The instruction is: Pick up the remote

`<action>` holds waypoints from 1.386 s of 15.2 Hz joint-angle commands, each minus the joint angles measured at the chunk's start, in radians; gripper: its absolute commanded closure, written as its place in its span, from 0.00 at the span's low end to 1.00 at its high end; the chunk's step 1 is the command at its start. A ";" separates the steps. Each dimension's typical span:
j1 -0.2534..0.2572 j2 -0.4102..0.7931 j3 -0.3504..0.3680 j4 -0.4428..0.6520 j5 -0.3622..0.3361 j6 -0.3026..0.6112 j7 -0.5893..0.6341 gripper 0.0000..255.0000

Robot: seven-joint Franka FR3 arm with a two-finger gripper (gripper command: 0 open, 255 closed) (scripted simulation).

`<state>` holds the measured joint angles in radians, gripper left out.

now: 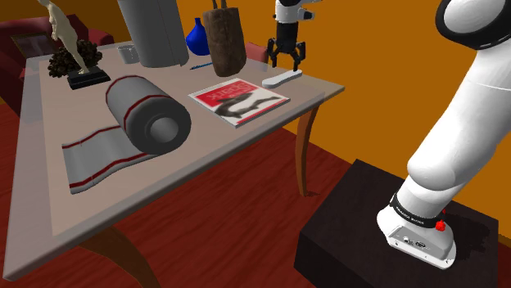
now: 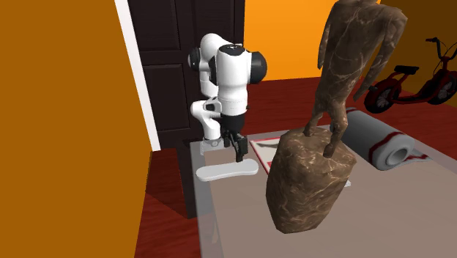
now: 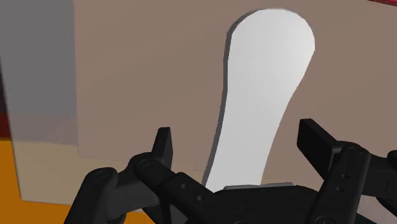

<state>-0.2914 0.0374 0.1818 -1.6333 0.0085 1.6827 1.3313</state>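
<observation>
Finding one: your claw (image 1: 286, 64) is released. Its two black fingers (image 3: 164, 145) stand well apart and grasp nothing. In the wrist view the claw (image 3: 238, 137) straddles the end of the remote (image 3: 266, 89) nearer to it, one finger on each side, and neither finger touches it.

Finding two: the remote (image 1: 282, 78) is a plain white, elongated piece, wider at one end, lying flat on the table (image 1: 49, 164). In the shoulder view you will find it close to the table's far right corner, just beside the edge, with the claw hanging over it and pointing down. In the second exterior view the remote (image 2: 227, 171) lies at the edge of the table (image 2: 410, 220) nearest the arm (image 2: 231, 73), and the claw (image 2: 239, 154) sits just above it.

Finding three, surroundings: a magazine (image 1: 239, 100) with a red and white cover lies near the remote but apart from it, toward the shoulder view's left. Further left is a grey rolled mat (image 1: 147, 114) with red stripes, partly unrolled. A tall brown statue (image 1: 225, 41) stands behind the magazine; the brown statue (image 2: 311, 183) stands in the foreground of the second exterior view. The arm rises from its dark stand (image 1: 393, 245) at the shoulder view's lower right
</observation>
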 commanded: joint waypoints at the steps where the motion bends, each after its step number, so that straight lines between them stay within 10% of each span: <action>1: -0.011 0.063 -0.013 0.068 -0.014 -0.003 0.090 0.00; 11: -0.014 0.068 -0.020 -0.029 -0.015 0.100 0.110 0.00; 12: -0.014 0.067 -0.020 -0.031 -0.015 0.101 0.110 1.00; 21: -0.014 0.068 -0.020 -0.029 -0.015 0.100 0.110 1.00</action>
<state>-0.3052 0.1032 0.1620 -1.6630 -0.0063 1.7834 1.4417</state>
